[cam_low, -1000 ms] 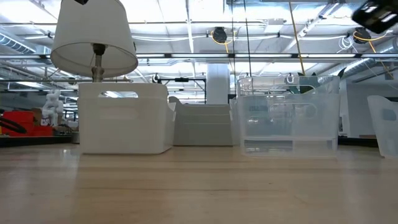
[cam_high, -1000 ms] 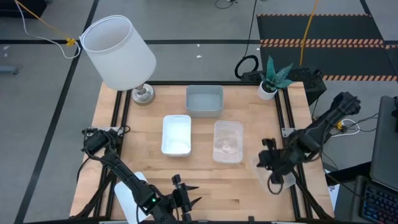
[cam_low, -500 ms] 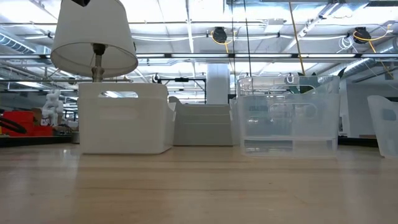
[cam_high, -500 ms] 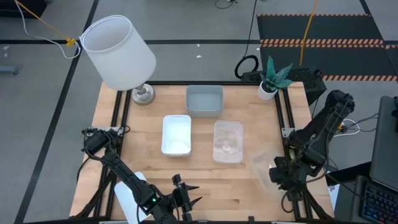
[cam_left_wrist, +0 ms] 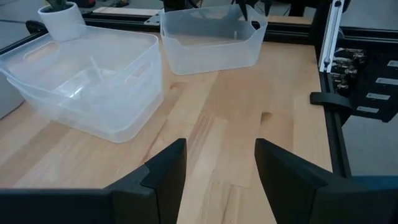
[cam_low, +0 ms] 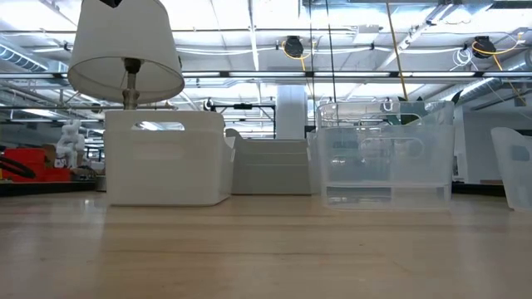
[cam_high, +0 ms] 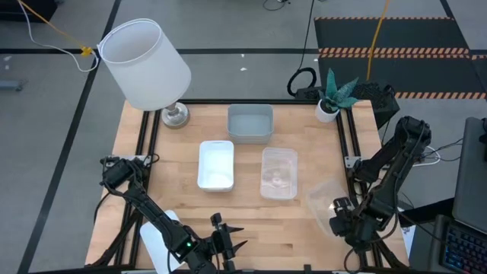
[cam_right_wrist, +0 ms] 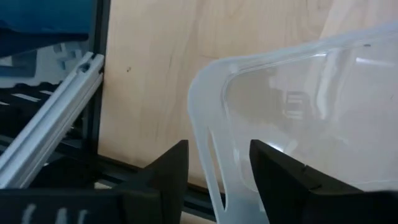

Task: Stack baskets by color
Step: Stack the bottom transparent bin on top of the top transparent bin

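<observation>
Five baskets rest bottom-down on the table: a white basket, a grey-blue basket behind it, two nested clear baskets in the middle, and a third clear basket near the right edge. My right gripper hangs over the third clear basket's near corner, pointing steeply down and open. That basket's rim runs through the gap between its fingers; I cannot tell that either finger touches it. My left gripper waits open at the near edge, above bare wood.
A lamp with a big white shade stands at the far left corner. A small white plant pot sits at the far right corner. Black frame rails border the table's right edge. Bare wood lies along the near side.
My right gripper has gone from above the table's right part toward the near edge and downward, tipping to point more steeply down. The clear basket by the right edge now shows uncovered beside it. The left arm has kept still.
</observation>
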{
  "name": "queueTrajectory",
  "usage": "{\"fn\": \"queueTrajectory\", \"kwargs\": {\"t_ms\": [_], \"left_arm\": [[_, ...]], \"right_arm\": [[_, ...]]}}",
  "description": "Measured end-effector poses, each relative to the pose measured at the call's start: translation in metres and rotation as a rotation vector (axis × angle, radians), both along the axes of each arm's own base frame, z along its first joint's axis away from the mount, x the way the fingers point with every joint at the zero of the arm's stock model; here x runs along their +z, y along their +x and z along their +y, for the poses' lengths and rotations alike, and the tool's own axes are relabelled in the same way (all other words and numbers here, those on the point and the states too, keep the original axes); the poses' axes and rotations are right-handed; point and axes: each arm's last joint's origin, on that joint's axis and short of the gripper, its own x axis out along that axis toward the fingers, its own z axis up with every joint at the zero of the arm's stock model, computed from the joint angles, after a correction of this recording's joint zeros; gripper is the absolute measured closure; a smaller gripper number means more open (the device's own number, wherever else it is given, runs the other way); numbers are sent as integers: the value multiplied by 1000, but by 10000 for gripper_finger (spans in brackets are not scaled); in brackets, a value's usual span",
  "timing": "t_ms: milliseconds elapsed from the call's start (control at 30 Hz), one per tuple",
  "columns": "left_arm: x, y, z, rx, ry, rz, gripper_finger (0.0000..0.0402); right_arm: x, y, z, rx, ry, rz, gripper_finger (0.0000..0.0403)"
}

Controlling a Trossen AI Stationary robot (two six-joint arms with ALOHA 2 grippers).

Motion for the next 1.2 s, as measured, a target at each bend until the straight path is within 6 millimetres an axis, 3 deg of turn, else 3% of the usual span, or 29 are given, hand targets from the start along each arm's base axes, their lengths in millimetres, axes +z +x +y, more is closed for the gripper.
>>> {"fn": "queueTrajectory", "kwargs": {"t_ms": [333,733,1033,1200], "left_arm": [[0,0,0,-3,11,3,211],[-1,1,2,0,17,9,211],[-1,1,2,2,16,9,211],[-1,1,2,3,14,8,211]], "right_arm": [[-6,-3,7,66,-20,6,255],[-6,-5,7,120,-28,-10,395],[-7,-6,-4,20,-147,11,398],[-9,-6,-7,-4,-198,-8,372]]}}
